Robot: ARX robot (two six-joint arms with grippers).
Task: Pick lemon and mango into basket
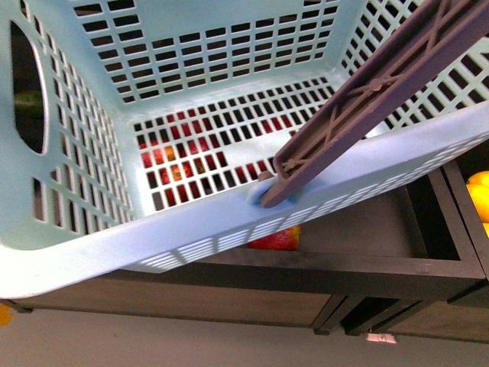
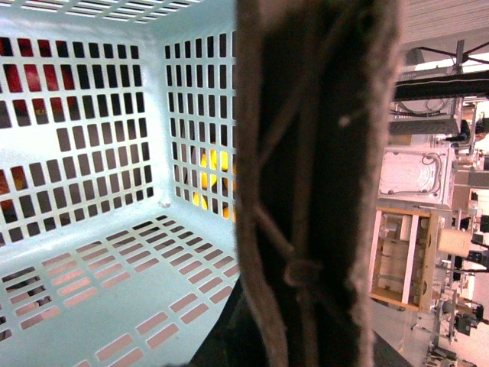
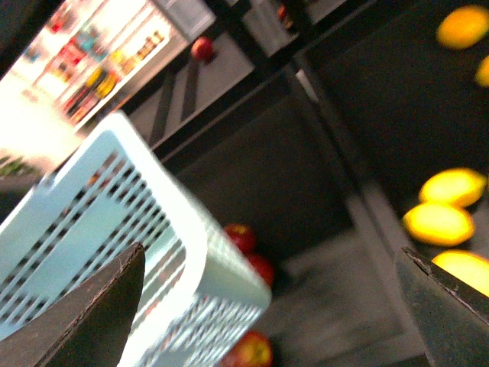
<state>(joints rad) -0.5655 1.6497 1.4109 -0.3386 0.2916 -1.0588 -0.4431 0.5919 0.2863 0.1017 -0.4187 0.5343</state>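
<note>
The light teal basket point(image 1: 229, 222) fills the front view, tilted and held up above dark crates, and nothing lies inside it. Its brown handle point(image 1: 382, 84) crosses the upper right. My left gripper point(image 2: 298, 336) is shut on that handle point(image 2: 313, 153), with its jaws hidden behind it. My right gripper point(image 3: 271, 252) is open and empty, right of the basket point(image 3: 114, 229) and above a crate. Bright yellow lemons point(image 3: 439, 222) lie in the crate beside its right finger point(image 3: 451, 313). A blurred yellow-orange oval fruit point(image 3: 462, 27) further off may be the mango.
Red fruits point(image 1: 279, 238) lie in the dark crate point(image 1: 367, 264) under the basket, showing through its floor slots. A yellow fruit point(image 1: 480, 195) sits in the adjoining crate at the right edge. Grey floor runs below the crates. Shelving stands in the background of both wrist views.
</note>
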